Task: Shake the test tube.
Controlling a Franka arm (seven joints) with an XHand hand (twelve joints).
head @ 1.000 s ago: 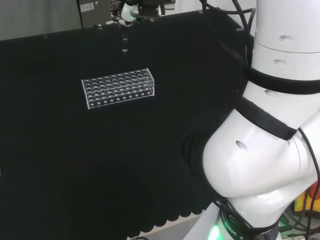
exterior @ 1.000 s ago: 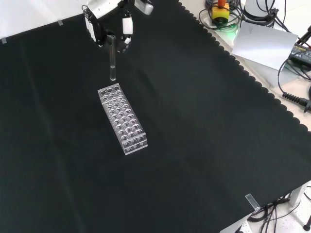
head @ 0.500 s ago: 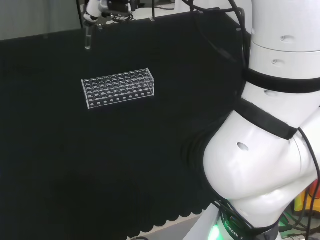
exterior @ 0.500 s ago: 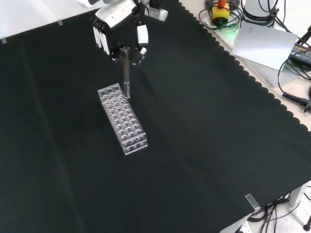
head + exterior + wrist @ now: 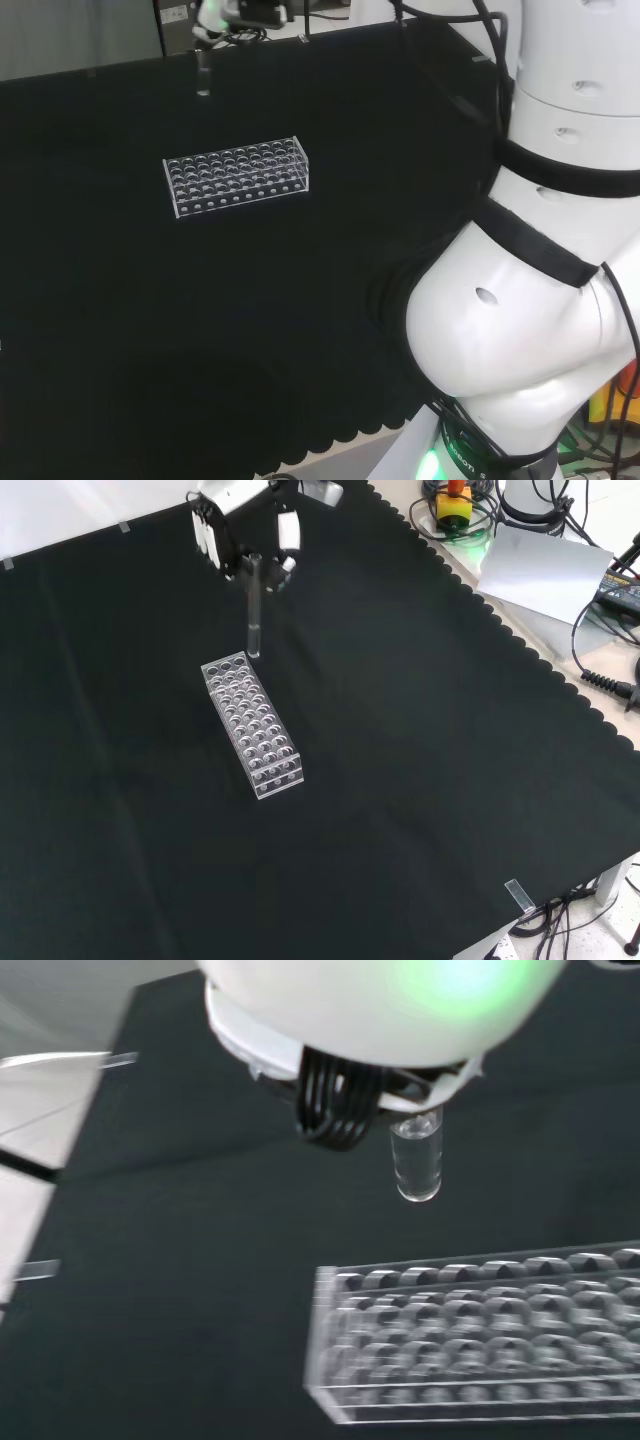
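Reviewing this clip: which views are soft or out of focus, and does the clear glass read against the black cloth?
Wrist view: the clear glass test tube and clear plastic rack are soft, and the white part of the hand is a blur with a green glow. Front view: tube and rack read clearly against the black cloth. Head view: the tube is faint.

Readable text: none in any view.
Labels, numbers, signs: none legible on the bench or the ware.
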